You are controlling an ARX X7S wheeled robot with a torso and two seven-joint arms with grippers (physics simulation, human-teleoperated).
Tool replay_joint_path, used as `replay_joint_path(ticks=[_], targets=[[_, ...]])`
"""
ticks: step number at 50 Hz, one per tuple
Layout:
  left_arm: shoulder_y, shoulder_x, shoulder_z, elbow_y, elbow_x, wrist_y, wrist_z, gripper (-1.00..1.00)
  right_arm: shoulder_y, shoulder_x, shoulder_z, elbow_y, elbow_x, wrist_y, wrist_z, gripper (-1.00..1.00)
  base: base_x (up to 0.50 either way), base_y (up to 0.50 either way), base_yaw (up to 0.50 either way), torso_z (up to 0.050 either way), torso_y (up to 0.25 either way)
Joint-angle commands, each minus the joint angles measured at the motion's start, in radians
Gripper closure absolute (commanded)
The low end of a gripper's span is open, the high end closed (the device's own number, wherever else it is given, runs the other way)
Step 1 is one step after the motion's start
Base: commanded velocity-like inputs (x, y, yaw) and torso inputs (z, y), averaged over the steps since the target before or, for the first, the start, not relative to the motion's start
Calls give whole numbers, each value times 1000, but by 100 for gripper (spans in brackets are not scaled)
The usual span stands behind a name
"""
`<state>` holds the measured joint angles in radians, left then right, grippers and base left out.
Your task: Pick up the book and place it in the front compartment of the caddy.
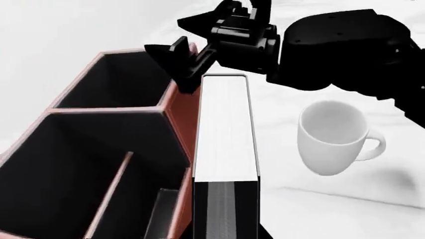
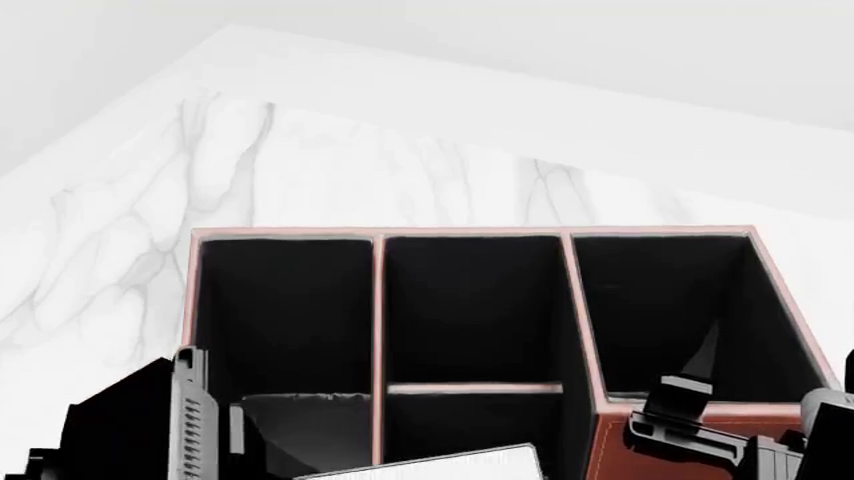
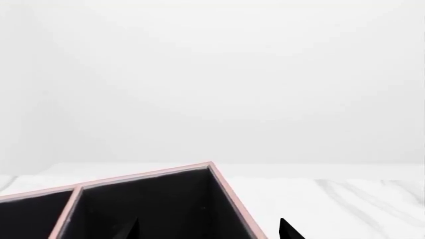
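My left gripper (image 1: 226,221) is shut on the book (image 1: 226,129), whose white page edges face up, and holds it level just outside the caddy's (image 1: 179,114) lower near wall. In the head view the book's white edge (image 2: 454,465) shows at the bottom, below the low divider (image 2: 474,388). The back compartment (image 2: 474,310) lies between that divider and the tall far wall, and it is empty. My right gripper (image 3: 209,230) is open, with its tips either side of the caddy's right-hand wall (image 3: 232,199). It also shows in the head view (image 2: 687,420).
A white mug (image 1: 335,139) stands upright on the marble table (image 1: 345,214) beside the book, on the side away from the caddy. The right arm's black body (image 1: 332,45) hangs over the caddy's tall corner. The left arm (image 2: 134,430) fills the head view's lower left.
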<state>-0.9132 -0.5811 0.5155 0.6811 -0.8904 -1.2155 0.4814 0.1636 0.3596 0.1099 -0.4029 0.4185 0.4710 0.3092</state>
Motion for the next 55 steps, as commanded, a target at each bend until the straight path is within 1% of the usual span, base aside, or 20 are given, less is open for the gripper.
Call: replay_joint_path(ticks=[1, 3, 8, 12, 13, 20, 27, 28, 33, 34, 36, 46, 49, 55], targets=[[-117, 18, -7, -73, 55, 66, 32, 100, -1, 3, -4, 4, -3, -6, 2, -100, 0, 0, 0, 0, 0], [-143, 5, 30, -74, 81, 74, 59, 100, -1, 4, -6, 0, -3, -3, 4, -100, 0, 0, 0, 0, 0], [-196, 11, 60, -110, 110, 87, 91, 100, 0, 6, -6, 3, -4, -5, 5, -100, 0, 0, 0, 0, 2], [-222, 17, 94, -154, 160, 130, 112, 100, -1, 9, -3, 5, -3, -8, 5, -100, 0, 0, 0, 0, 0], [-226, 16, 112, -171, 199, 178, 125, 100, -2, 9, -1, 10, -3, -12, 4, -100, 0, 0, 0, 0, 0], [-272, 30, 161, -224, 254, 211, 150, 100, -4, 12, 7, 13, 0, -15, 6, -100, 0, 0, 0, 0, 1], [-273, 31, 198, -264, 309, 280, 167, 100, -4, 13, 12, 27, -2, -23, 9, -100, 0, 0, 0, 0, 0], [-269, 32, 208, -274, 335, 316, 169, 100, -6, 14, 14, 26, -2, -24, 10, -100, 0, 0, 0, 0, 10], [-258, 26, 256, -307, 409, 412, 185, 100, -8, 12, 13, 36, -5, -34, 10, -100, 0, 0, 0, 0, 0], [-258, 26, 257, -308, 409, 413, 185, 100, -8, 12, 13, 36, -5, -35, 10, -100, 0, 0, 0, 0, 0], [-252, 34, 272, -345, 444, 462, 185, 100, -8, 13, 16, 41, -6, -38, 11, -100, 0, 0, 0, 0, 0], [-238, 60, 280, -428, 488, 570, 185, 100, -3, 23, 55, 48, -4, -37, 36, -100, 0, 0, 0, 0, 2], [-215, 60, 307, -451, 530, 646, 191, 100, -4, 23, 61, 51, -7, -45, 40, -100, 0, 0, 0, 0, 0], [-204, 74, 323, -492, 567, 715, 186, 100, -7, 24, 69, 58, -6, -50, 43, -100, 0, 0, 0, 0, 2]])
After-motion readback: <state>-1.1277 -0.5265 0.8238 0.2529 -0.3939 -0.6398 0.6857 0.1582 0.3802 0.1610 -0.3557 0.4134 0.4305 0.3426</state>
